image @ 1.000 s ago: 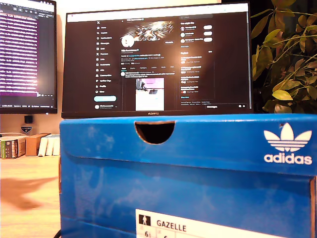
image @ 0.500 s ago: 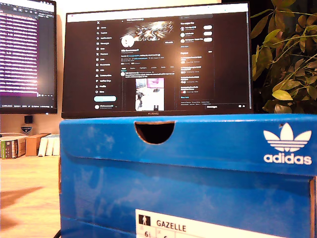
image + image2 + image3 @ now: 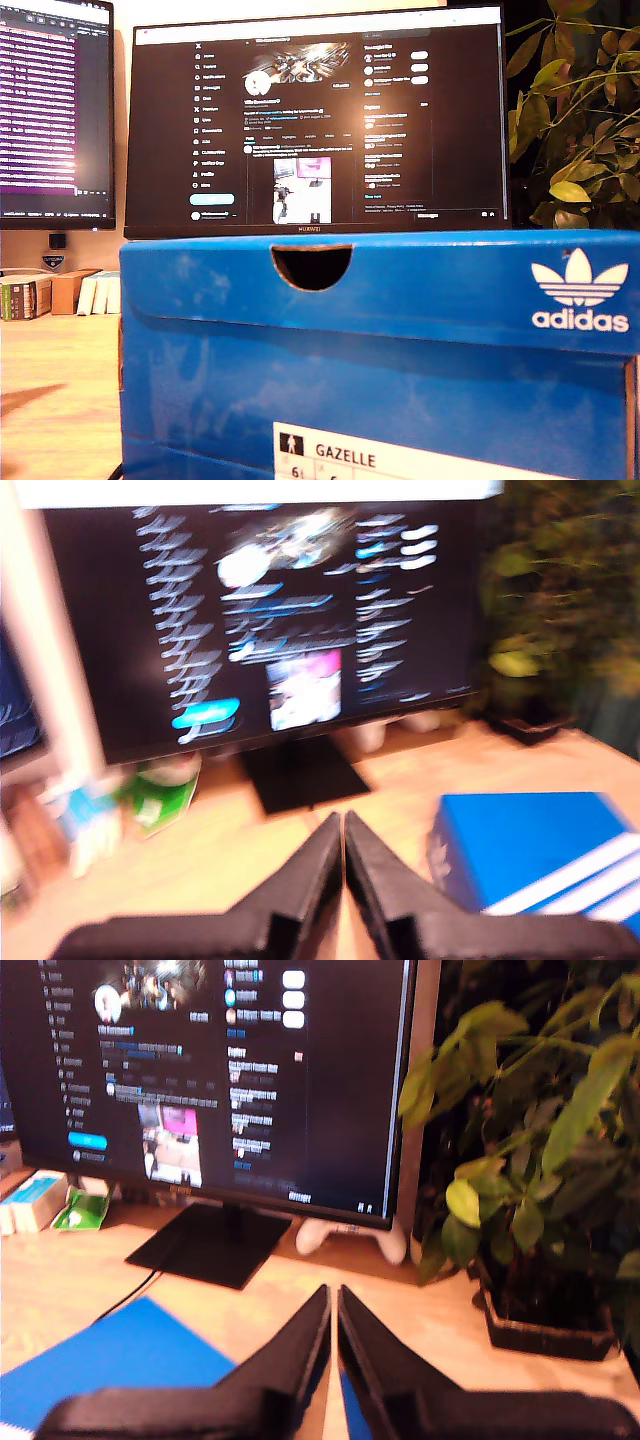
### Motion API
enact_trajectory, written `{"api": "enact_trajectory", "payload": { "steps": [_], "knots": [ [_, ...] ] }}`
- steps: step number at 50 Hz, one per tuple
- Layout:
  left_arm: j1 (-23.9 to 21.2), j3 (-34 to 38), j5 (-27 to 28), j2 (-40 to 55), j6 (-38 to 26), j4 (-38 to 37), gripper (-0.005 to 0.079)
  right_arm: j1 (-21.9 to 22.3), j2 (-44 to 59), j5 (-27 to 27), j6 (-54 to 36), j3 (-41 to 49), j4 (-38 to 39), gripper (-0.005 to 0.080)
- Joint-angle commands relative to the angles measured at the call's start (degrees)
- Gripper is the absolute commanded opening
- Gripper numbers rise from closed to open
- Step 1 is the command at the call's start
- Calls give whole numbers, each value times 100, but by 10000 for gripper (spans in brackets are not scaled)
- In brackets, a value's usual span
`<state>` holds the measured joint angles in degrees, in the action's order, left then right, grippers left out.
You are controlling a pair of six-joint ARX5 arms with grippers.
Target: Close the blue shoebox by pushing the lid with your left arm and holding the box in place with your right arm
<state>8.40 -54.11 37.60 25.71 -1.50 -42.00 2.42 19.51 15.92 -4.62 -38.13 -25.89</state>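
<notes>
1. The blue shoebox (image 3: pixel 380 350) stood very near the exterior view's camera, and its lid (image 3: pixel 400 280) looked down already.
2. My first gripper (image 3: pixel 343 825) and my second gripper (image 3: pixel 333 1298) hung above it, jaws pressed together, holding nothing.
3. We judged the next move was only a check.

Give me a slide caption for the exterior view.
Closed blue Adidas shoebox fills the foreground, monitor behind.

Monitor (image 3: pixel 318 125) behind shoebox (image 3: pixel 380 350), plant (image 3: pixel 575 120) beside monitor
</notes>
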Motion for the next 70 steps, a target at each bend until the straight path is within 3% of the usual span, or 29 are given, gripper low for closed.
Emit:
{"api": "enact_trajectory", "payload": {
  "steps": [1,13,25,35,42,53,70],
  "knots": [
    [-131,72,-35,-144,-2,-46,-19,-61,-133,2,-48,20,-33,-11],
    [-533,479,-238,-378,2,11,-19,-66,-363,0,-140,61,-337,-11],
    [-579,1259,-892,-1003,4,122,-19,-50,-649,-35,-127,610,-393,-11],
    [-573,1878,-1845,-1784,118,391,-19,-50,-1014,-570,227,1056,-256,-11],
    [-573,2312,-2087,-2258,474,492,-19,-52,-1213,-844,352,1082,-372,-11],
    [-553,2378,-2855,-2544,1032,730,-18,-52,-1331,-1353,732,1082,-407,-11],
    [-555,2441,-2754,-2538,1121,603,-16,-55,-1333,-1285,654,1054,-809,-10]
  ]
}}
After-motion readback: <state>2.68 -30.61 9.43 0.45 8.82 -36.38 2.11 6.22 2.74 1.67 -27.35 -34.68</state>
